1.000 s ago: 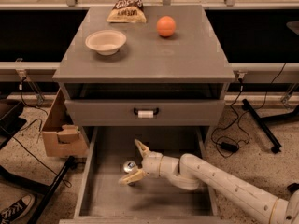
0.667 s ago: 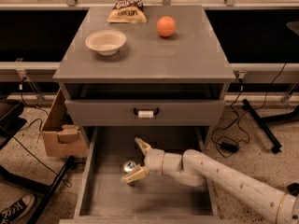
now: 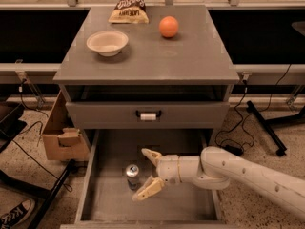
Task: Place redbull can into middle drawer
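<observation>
A boxy grey cabinet (image 3: 143, 66) with a smooth matte top fills the middle of the scene. Below it the middle drawer (image 3: 112, 204), a wide grey tray with low side walls and a flat floor, is pulled far out over the speckled floor. Above that sits a closed grey drawer front (image 3: 105, 114) with a black handle and white tag.

A thick, rounded, cream-white plastic robot arm (image 3: 248, 175) reaches in from the right, low over the drawer floor. To the left of the cabinet stands an open brown cardboard box (image 3: 59, 140).

On the cabinet top a crinkled brown-and-yellow chip bag (image 3: 128, 6) stands at the back edge. A shallow round off-white bowl (image 3: 107, 42) sits front left, well apart from a smooth orange ball (image 3: 168, 26) on the right.

The gripper (image 3: 141, 174) is inside the drawer, its two tan tapered fingers (image 3: 150, 189) spread wide apart and holding nothing. The slim blue-and-silver redbull can (image 3: 132, 176) stands upright on the drawer floor, left of centre, at the mouth between the fingertips; whether either finger touches it cannot be told.
</observation>
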{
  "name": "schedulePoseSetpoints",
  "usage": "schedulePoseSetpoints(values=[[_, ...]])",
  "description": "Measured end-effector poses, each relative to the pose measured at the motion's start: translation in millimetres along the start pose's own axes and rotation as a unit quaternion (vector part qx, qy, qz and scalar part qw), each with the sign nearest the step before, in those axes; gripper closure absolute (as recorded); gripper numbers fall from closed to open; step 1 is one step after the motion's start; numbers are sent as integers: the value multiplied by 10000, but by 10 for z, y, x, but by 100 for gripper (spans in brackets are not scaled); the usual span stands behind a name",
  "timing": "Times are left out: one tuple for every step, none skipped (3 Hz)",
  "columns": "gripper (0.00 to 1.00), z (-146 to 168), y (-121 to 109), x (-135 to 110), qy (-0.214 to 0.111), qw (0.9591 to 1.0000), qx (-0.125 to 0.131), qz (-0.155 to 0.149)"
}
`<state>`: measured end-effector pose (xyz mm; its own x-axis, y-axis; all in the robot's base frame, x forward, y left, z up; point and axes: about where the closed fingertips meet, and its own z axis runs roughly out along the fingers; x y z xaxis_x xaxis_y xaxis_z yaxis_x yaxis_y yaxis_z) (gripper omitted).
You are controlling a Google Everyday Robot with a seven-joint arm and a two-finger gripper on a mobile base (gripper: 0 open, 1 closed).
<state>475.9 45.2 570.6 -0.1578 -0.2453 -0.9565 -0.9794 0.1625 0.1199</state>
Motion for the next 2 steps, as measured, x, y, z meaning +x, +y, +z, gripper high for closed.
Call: schedulePoseSetpoints(values=[[0,-300,531,-512,655,9951,-537,510],[0,-597,515,-1052,1210,9907,-337,526]])
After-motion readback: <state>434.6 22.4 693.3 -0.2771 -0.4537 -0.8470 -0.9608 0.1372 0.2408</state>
